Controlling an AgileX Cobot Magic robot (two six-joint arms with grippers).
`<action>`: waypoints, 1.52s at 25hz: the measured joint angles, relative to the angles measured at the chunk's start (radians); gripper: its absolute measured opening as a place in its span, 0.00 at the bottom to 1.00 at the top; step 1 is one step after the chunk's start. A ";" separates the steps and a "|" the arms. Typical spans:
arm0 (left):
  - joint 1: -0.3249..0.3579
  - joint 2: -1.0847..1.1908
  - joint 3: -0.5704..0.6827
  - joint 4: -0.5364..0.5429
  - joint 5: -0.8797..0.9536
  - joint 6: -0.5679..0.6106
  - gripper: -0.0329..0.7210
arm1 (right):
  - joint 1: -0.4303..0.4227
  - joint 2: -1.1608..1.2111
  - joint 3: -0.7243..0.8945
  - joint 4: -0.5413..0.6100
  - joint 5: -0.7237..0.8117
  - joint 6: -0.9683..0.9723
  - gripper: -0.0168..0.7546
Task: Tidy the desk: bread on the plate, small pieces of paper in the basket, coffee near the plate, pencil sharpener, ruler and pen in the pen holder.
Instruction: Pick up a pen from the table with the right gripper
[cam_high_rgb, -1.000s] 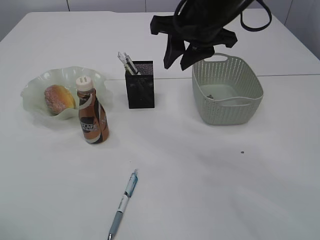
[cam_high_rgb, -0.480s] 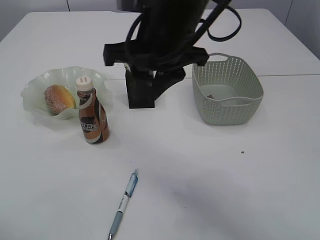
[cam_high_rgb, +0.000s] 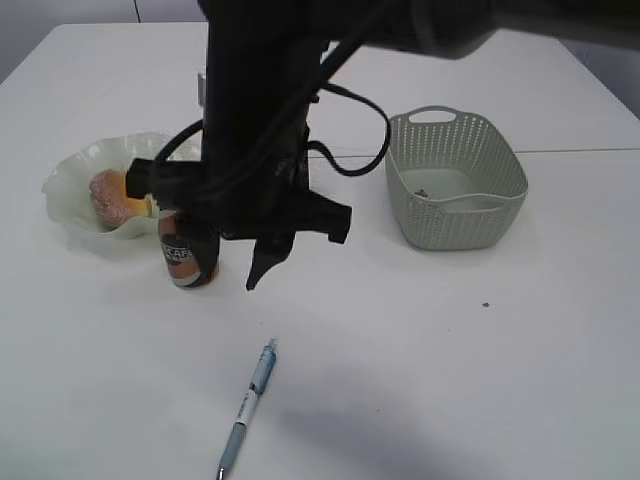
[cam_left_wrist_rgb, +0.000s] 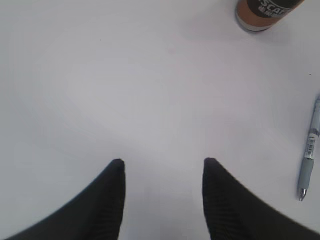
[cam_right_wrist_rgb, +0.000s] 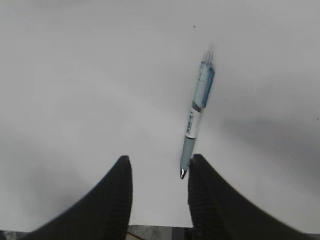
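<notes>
Pen (cam_high_rgb: 247, 408), slim blue-and-white clicker type, lies loose near the surface's front edge. Right fingers (cam_right_wrist_rgb: 158, 165) spread, empty, seemingly above its tip. Advise: centre over barrel, straddle crosswise, then descend.

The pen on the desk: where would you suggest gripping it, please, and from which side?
Probably at mid-barrel, near the white label, coming straight down: the pen lies flat and alone on the desk, so the jaws should close across its narrow width.
</notes>
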 joint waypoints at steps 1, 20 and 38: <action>0.000 0.000 0.000 0.000 0.000 0.000 0.53 | 0.000 0.016 0.000 -0.002 0.000 0.037 0.39; 0.000 0.000 0.000 0.000 0.000 0.000 0.53 | 0.012 0.215 -0.001 -0.018 -0.019 0.151 0.39; 0.000 0.000 0.000 0.000 -0.002 0.000 0.53 | -0.010 0.307 -0.002 -0.042 -0.086 0.082 0.39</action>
